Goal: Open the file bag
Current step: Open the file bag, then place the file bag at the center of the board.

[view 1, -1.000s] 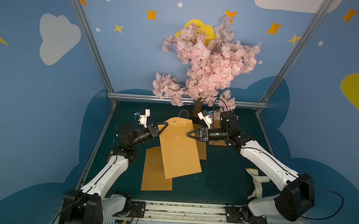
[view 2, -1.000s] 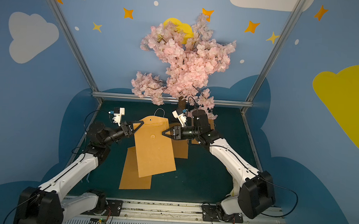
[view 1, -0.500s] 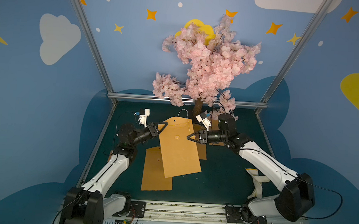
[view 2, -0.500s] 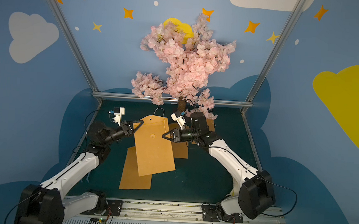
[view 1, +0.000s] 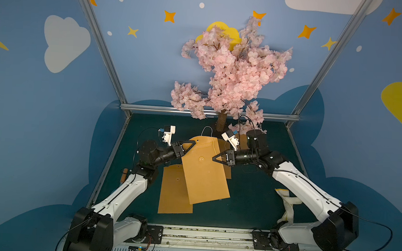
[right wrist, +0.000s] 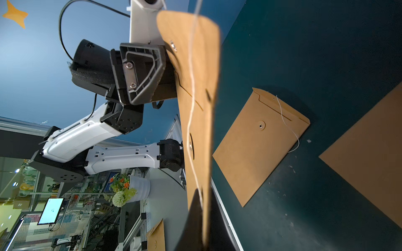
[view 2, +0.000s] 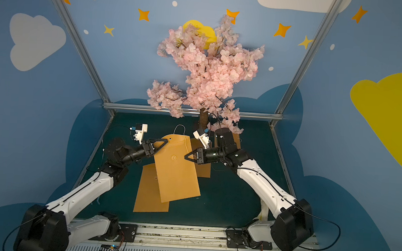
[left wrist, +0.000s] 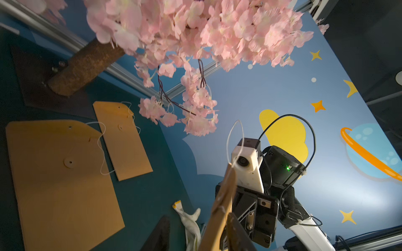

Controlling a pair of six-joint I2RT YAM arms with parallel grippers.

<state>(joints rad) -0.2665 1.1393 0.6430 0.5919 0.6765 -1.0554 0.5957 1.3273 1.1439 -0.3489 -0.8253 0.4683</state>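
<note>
File bag (view 1: 204,171) hangs in the air above the table (view 1: 250,200), face-on in both top views, w/ L gripper (view 1: 190,144) at its flap corner and R gripper (view 1: 214,158) at its right edge. R gripper is clamped tight on that edge, and the string (view 1: 214,144) seems to run into the same pinch. L gripper's jaws stand parted, grasping nothing. So the R pinch looks like the only hold: keep it firm and expect the bag to swing. Then bring L onto the flap tip alone, one layer not two, and peel it off the body w/ the string slack and clear of the disc (view 1: 201,158). Top views hide the jaw gap, but the left wrist view gives it: bag edge-on, leaning on one finger, open space to the other finger (left wrist: 158,234). Right wrist view adds what neither shows: flap seam lying flat on the body, string dropping straight past the disc, prob. unwound. Spare bags (view 1: 174,193) lie flat on the table
</note>
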